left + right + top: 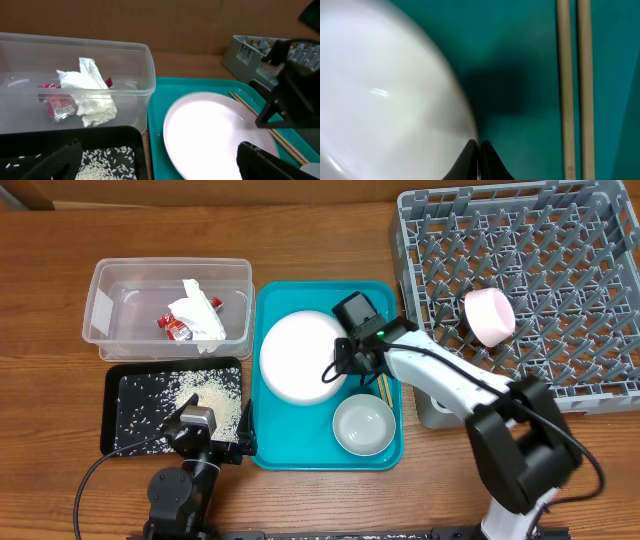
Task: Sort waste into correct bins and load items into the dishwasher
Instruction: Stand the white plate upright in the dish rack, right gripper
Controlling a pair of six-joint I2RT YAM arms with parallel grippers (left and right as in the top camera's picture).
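The white plate (295, 355) lies on the teal tray (270, 450). My right gripper (345, 368) is shut on the plate's right rim (385, 100), fingertips (479, 145) pinched together. Wooden chopsticks (384, 387) (575, 85) lie just right of it, and a white bowl (363, 425) sits below. My left gripper (205, 430) (160, 155) is open and empty over the edge of the black tray (112, 420), which holds rice (205, 400) (107, 160). The clear tub (100, 310) holds the napkin (200, 315) (90, 95) and red packet (177, 327) (55, 102).
The grey dish rack (520, 240) stands at the right with a small pinkish-white cup (488, 317) lying among its pegs. The right arm reaches from the lower right across the rack's front corner. The wooden table shows along the left and front.
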